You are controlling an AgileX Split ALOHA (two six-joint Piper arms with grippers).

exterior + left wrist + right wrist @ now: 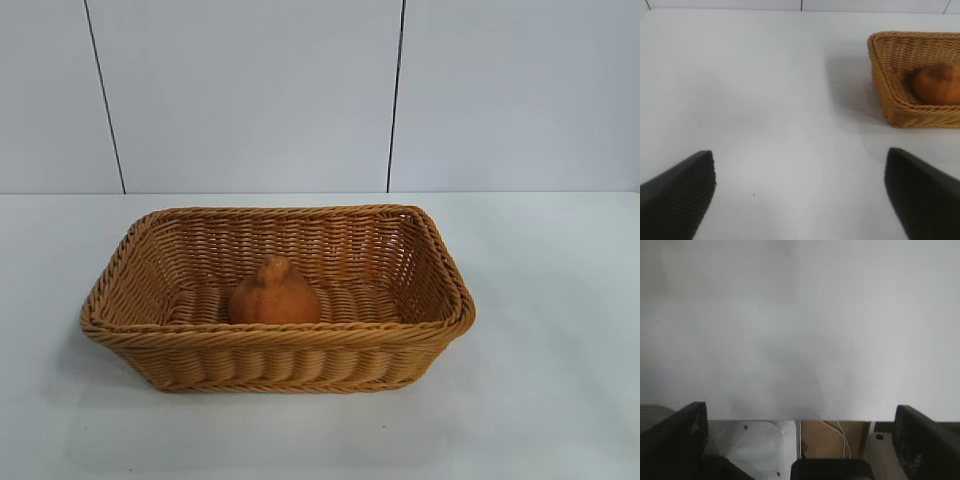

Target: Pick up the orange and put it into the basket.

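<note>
No writing or labels show anywhere. The table [560, 330] is plain white and matte, backed by a pale panelled wall [250, 95] with two dark vertical seams. The basket [440, 262] stands in the middle of the table, and the orange [274, 295] sits inside it on the woven floor, neck up, close to the near wall. The left gripper [800, 192] hovers high over bare table well apart from the basket, its fingers spread wide and holding nothing. The right gripper [800, 440] is likewise spread and empty, facing blank white.
</note>
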